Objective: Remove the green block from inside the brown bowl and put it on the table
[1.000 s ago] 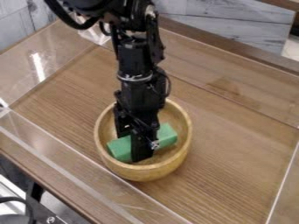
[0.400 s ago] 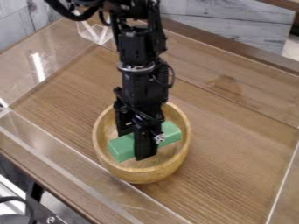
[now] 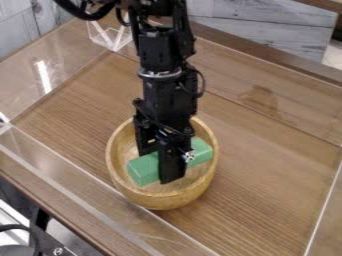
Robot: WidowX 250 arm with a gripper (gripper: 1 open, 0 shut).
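clamped, black two-fingered robot gripper point(image 3: 174, 168), jaws pressed onto the small flat bright green rectangular block point(image 3: 170, 164) across its middle, inside the round light-brown wooden bowl point(image 3: 128, 184). compared with a second ago: sits a touch higher and further right in view, with the block's right end raised a little toward the bowl's right rim; before, lay flatter and nearer the bowl's left wall. bowl in the same spot as before. cannot tell whether the block's left end touches the bowl floor.

counted: one arm, one gripper, one green block, one bowl, one table.

smooth, rounded edges on the block, plain saturated green, partly hidden behind the dark fingers. thick rounded rim on the bowl, pale grain, deep hollow. matte black jointed arm point(image 3: 159, 55) coming down steeply from the top of the view. brown wood-grain tabletop point(image 3: 274, 150) with long straight streaks, glossy in places. clear acrylic walls point(image 3: 60, 185) around the edges, catching pale reflections. light wood-plank-patterned surface point(image 3: 274, 30) beyond the far wall.
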